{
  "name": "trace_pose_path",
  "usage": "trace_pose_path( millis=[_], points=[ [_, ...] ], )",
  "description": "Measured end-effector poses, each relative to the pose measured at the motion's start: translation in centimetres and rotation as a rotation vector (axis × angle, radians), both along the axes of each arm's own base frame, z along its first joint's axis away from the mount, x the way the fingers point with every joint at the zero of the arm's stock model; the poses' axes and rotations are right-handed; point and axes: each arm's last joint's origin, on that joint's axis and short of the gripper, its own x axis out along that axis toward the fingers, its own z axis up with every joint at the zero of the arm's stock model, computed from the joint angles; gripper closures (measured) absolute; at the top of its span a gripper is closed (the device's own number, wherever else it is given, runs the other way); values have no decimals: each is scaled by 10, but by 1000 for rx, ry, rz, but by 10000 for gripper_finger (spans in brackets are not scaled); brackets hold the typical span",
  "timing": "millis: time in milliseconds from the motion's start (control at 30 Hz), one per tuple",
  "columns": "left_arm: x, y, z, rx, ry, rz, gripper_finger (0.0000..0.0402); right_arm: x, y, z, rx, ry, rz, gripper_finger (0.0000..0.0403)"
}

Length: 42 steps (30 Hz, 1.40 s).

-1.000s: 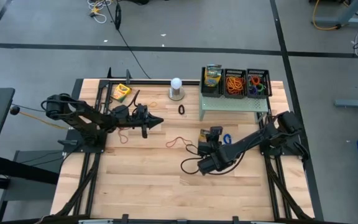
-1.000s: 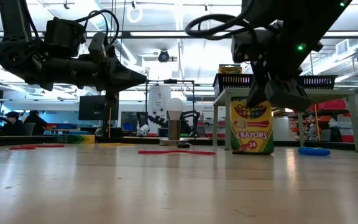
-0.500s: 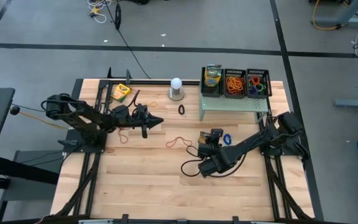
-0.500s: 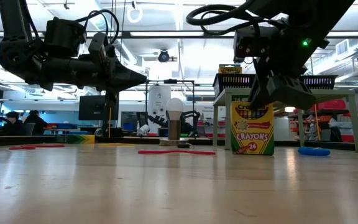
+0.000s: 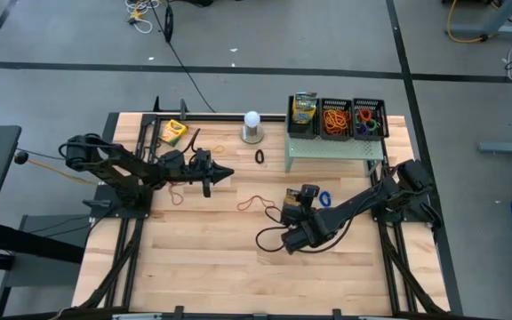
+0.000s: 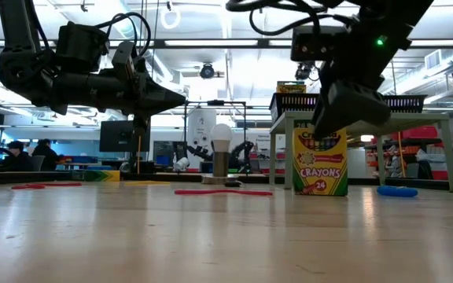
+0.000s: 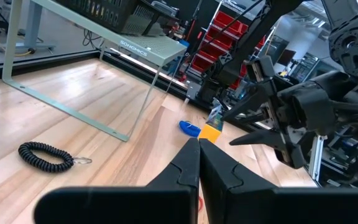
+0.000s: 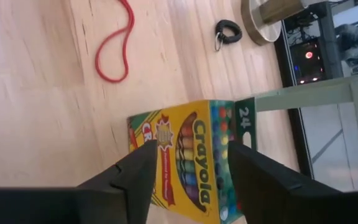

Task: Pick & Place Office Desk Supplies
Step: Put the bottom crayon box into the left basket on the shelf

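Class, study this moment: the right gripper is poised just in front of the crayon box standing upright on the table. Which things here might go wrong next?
1. The crayon box stands upright on a narrow base, and the open right gripper hangs just in front of its top; a sideways move might tip it.
2. A red rubber band lies on the wood near the box, so a toppling box may land on it.
3. The pale green riser stands close behind, so a swinging arm may clip it.
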Motion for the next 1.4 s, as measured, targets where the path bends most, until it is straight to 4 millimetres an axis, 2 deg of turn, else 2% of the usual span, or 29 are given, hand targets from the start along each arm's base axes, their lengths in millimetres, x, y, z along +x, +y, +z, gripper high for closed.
trace_pose_path(
  millis=[200, 333, 433, 533, 667, 800, 933, 1033, 1167, 1400],
  points=[
    [0, 0, 0, 0, 0, 0, 395, 2, 1, 4, 9, -28, -23, 183],
    [0, 0, 0, -8, -1, -4, 395, 5, 2, 14, 23, -63, -59, 180],
    [0, 0, 0, -35, -4, -3, 394, 4, 2, 31, 43, -124, -93, 181],
    [0, 0, 0, -53, -6, -4, 389, 1, -3, 58, 86, -186, -126, 187],
    [0, 0, 0, -62, -7, -3, 386, -10, -23, 96, 283, -228, -174, 216],
    [0, 0, 0, -63, -8, -4, 386, -25, -52, 120, 515, -278, -228, 279],
    [0, 0, 0, -70, -7, -4, 386, -41, -80, 118, 731, -403, -193, 339],
    [0, 0, 0, -55, -2, -4, 386, -52, -95, 104, 829, -470, -135, 352],
    [0, 1, -3, -36, 23, 45, 386, -63, -102, 83, 846, -379, -90, 313],
    [-1, 3, -5, -27, 49, 100, 385, -60, -104, 68, 781, -283, -29, 175]
  ],
)
